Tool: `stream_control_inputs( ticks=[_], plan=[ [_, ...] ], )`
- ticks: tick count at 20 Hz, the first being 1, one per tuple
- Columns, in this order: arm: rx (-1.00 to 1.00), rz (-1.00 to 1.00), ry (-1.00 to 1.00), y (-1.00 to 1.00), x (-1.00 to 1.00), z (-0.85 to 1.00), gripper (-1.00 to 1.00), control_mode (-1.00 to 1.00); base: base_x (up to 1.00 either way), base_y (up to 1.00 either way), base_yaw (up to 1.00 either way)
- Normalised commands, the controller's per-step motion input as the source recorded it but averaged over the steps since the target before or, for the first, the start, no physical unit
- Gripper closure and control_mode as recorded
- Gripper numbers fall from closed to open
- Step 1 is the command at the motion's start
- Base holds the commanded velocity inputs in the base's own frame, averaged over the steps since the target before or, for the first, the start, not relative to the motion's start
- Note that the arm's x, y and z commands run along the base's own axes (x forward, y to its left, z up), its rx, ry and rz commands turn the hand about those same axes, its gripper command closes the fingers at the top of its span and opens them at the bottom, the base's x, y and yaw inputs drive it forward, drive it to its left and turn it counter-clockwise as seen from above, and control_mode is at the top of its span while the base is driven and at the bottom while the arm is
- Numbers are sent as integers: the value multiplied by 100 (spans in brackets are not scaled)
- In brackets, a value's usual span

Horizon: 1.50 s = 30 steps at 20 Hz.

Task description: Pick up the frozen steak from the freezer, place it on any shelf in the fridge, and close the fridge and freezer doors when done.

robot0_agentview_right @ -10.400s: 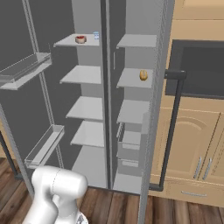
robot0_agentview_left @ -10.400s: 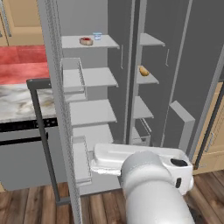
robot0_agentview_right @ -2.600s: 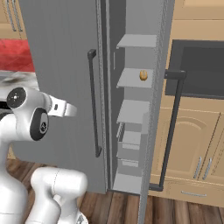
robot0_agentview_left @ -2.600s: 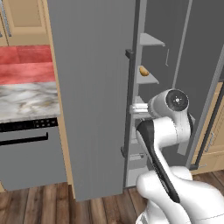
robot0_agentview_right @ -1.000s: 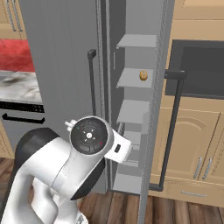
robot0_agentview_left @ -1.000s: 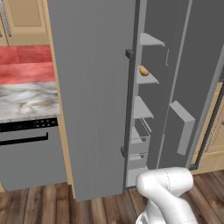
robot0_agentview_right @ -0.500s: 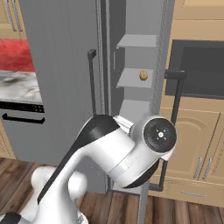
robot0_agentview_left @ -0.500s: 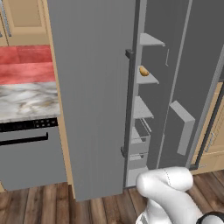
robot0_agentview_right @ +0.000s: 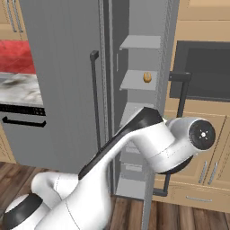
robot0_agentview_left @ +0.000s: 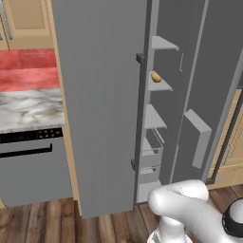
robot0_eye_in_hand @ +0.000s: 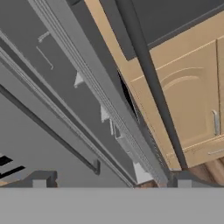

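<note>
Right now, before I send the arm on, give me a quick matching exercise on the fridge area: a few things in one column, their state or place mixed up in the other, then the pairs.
Things:
1. fridge door
2. freezer door
3. orange-brown lump
4. marble counter

State or place:
A. on a shelf inside the freezer
B. swung open
C. to the left of the appliance
D. shut

Pairs: 1-D, 2-B, 3-A, 4-C
</note>
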Motion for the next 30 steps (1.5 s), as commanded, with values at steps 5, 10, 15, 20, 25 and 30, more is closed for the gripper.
stream_control_inputs(
  ticks=[5, 10, 15, 20, 25, 30],
  plan=[
    [2, 2, -13, -57, 62, -27, -100, -100, 0, 0, 0],
    [3, 1, -6, -50, 57, -6, -100, -100, 0, 0, 0],
    [1, 1, -1, -33, 41, -2, -100, -100, 0, 0, 0],
    [0, 0, 0, -15, 42, -4, -100, -100, 0, 0, 0],
    [0, 0, 0, 0, 47, -14, -100, -100, 0, 0, 0],
    [0, 0, 0, -4, 56, -4, -100, -100, 0, 0, 0]
  ],
)
